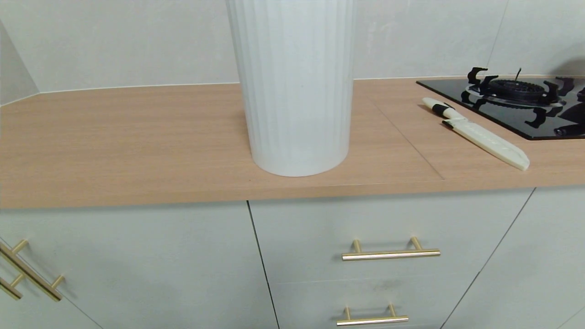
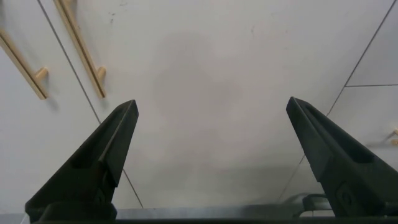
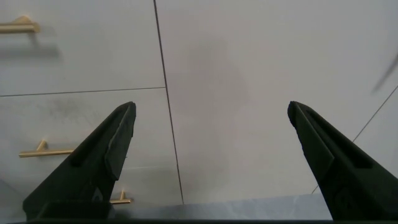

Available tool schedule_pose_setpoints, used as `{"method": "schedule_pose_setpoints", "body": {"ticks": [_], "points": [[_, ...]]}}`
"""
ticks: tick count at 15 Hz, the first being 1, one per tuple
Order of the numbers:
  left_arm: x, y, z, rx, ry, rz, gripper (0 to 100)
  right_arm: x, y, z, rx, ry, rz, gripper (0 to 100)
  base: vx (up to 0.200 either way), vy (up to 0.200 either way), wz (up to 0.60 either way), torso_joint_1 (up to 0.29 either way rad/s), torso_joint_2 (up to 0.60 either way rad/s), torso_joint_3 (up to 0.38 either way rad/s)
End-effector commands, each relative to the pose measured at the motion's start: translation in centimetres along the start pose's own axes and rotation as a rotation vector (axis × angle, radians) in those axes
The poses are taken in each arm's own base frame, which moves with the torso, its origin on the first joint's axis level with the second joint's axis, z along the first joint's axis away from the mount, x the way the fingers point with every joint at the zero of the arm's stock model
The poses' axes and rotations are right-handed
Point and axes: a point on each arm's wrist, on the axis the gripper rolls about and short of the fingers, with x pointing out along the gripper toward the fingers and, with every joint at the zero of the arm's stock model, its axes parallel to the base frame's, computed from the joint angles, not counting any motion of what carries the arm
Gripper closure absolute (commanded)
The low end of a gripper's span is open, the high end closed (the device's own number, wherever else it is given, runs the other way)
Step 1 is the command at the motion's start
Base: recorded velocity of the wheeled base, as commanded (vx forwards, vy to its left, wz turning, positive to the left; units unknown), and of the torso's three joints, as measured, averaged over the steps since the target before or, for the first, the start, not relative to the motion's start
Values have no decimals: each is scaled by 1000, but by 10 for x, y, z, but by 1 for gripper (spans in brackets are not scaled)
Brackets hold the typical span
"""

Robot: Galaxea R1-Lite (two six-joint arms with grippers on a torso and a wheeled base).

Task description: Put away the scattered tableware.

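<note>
We're seeing knife [image 1: 475, 134] lying diag on counter [image 1: 137, 146], right side, handle farther back; right arm's prob nearer. Left gripper [image 2: 211, 102] & right gripper [image 3: 211, 104] are gaping wide, empty.

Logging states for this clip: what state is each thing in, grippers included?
white ribbed container: upright on the countertop.
hob: no flame seen, burner bare.
knife: lying flat on the countertop, beside the hob.
drawers: shut.
left gripper: open, empty.
right gripper: open, empty.
</note>
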Motion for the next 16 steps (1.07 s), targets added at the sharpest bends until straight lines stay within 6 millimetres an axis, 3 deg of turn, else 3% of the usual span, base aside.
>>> {"method": "schedule_pose_setpoints", "body": {"ticks": [1,7,10,16], "points": [[0,0,0,-1,0,1,0,0,0,0,0,0,0,0,0,0,0,0,0,0],[0,0,0,-1,0,1,0,0,0,0,0,0,1,0,0,0,0,80,-180,-165],[0,0,0,-1,0,1,0,0,0,0,0,2,1,0,0,0,0,72,-536,-282],[0,0,0,-1,0,1,0,0,0,0,0,0,0,0,0,0,0,238,-481,-269]]}}
